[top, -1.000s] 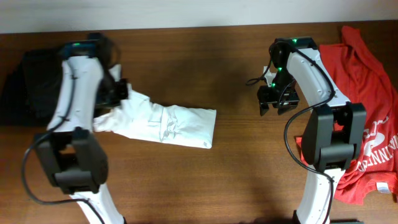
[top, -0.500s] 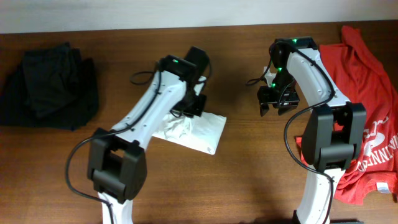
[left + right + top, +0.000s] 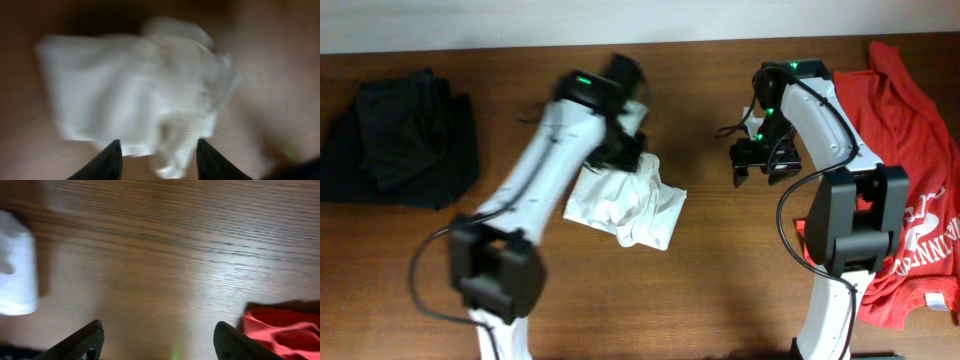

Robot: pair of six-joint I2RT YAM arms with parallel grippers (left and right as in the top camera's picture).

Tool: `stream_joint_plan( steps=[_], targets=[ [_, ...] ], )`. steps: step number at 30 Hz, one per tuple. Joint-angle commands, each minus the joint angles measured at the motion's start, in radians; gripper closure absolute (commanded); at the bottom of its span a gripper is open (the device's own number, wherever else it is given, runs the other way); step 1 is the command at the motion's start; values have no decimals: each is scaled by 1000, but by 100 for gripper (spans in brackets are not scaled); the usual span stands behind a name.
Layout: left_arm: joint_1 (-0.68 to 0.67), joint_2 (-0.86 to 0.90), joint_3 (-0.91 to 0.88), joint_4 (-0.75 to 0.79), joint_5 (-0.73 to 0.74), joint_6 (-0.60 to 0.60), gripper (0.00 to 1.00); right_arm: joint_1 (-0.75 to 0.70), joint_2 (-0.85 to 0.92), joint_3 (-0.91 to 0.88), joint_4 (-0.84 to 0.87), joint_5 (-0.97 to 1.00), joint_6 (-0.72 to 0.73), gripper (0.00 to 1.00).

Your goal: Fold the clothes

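The white T-shirt (image 3: 625, 202) lies in a crumpled, partly folded heap at the table's middle. It fills the blurred left wrist view (image 3: 140, 90). My left gripper (image 3: 632, 152) is open and empty, just above the heap's far edge. The red T-shirt (image 3: 910, 150) with white lettering is spread at the far right; a corner shows in the right wrist view (image 3: 282, 332). My right gripper (image 3: 760, 165) is open and empty above bare wood, left of the red shirt.
A pile of black clothes (image 3: 395, 135) sits at the far left of the wooden table (image 3: 720, 280). The white shirt's edge shows at the left of the right wrist view (image 3: 17, 272).
My left arm swept from the far left to the middle, carrying one end of the white shirt over the other, then let go. The shirt now lies bunched. The right arm barely moved.
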Motion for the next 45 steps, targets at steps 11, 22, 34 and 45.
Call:
stream_joint_plan(
  steps=[11,22,34,45],
  targets=[
    [259,70,-76,99,48,11,47,178,-29,15,225,-438,-115,38],
    [226,201,-222,216,111,25,47,294,-26,15,465,-269,21,54],
    [222,213,-378,270,106,25,47,297,-14,-75,372,-15,101,96],
    [222,213,-380,268,88,25,47,276,-16,-132,222,241,237,71]
  ],
)
